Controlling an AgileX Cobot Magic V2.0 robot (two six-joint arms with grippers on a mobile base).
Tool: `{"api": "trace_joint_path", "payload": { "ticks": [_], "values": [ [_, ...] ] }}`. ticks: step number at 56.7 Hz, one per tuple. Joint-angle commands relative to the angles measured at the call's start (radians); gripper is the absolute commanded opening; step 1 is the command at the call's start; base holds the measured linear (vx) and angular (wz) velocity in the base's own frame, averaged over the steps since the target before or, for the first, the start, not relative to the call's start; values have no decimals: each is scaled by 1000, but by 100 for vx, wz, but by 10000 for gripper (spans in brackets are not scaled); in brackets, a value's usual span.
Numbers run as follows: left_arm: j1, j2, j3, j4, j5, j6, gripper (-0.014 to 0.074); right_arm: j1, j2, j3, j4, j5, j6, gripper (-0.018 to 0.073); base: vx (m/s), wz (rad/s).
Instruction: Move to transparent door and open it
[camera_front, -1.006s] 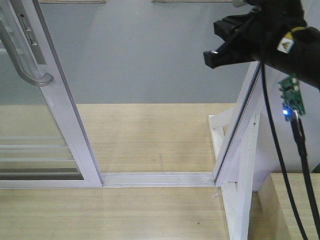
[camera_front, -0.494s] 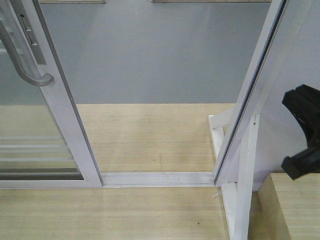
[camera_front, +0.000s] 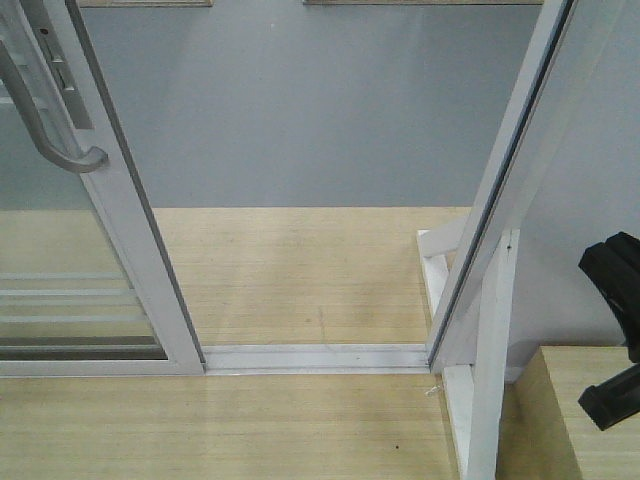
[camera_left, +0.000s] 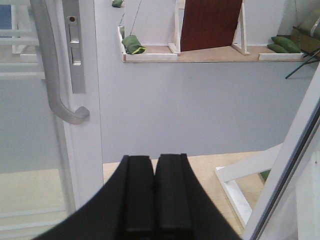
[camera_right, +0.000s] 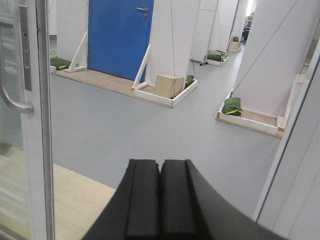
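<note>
The transparent door (camera_front: 60, 300) stands at the left of the front view, clear glass in a white frame with thin white bars low down. Its curved silver handle (camera_front: 45, 125) sits on the upright (camera_front: 135, 250). A gap lies between this upright and the white jamb (camera_front: 500, 200) on the right. The left wrist view shows the handle (camera_left: 52, 75) up left of my shut, empty left gripper (camera_left: 155, 160). The right wrist view shows the handle (camera_right: 10, 92) far left of my shut, empty right gripper (camera_right: 160, 165). The right arm's black end (camera_front: 612, 265) shows at the front view's right edge.
A white floor track (camera_front: 315, 357) crosses the wooden platform (camera_front: 300, 270). A slanted white brace (camera_front: 485, 380) props the jamb. Grey floor (camera_front: 300, 110) lies beyond. Across it stand white panels, a blue door (camera_right: 117, 35), a cardboard box (camera_right: 169, 84) and green sandbags (camera_right: 232, 106).
The right arm has dropped from the upper right of the front view to its lower right edge. The door and handle have not moved.
</note>
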Motion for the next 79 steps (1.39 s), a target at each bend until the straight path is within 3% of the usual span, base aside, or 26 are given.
{"api": "trace_joint_path", "payload": {
  "ticks": [1, 40, 46, 54, 59, 63, 72, 79],
  "values": [
    [-15, 4, -25, -31, -51, -4, 1, -5, 4, -28, -2, -70, -7, -5, 0, 0],
    [-17, -1, -25, -18, -90, -1, 2, -5, 4, -28, -2, -63, -7, -5, 0, 0],
    [-17, -1, -25, 103, -136, -59, 2, -5, 4, -28, -2, -63, -7, -5, 0, 0],
    [-17, -1, -25, 358, -163, -258, 2, -5, 4, -28, -2, -63, -7, -5, 0, 0],
    [-17, -1, -25, 467, -164, -355, 2, -5, 4, -28, -2, -63, -7, -5, 0, 0],
    [-17, -1, -25, 508, -165, -370, 2, -5, 4, -28, -2, -63, -7, -5, 0, 0],
    [-17, -1, -21, 507, -207, -365, 2, -5, 4, -28, -2, -63, -7, -5, 0, 0],
    [-17, -23, 47, 507, -332, -365, 2, -5, 4, -28, -2, -63, -7, -5, 0, 0]
  ]
}}
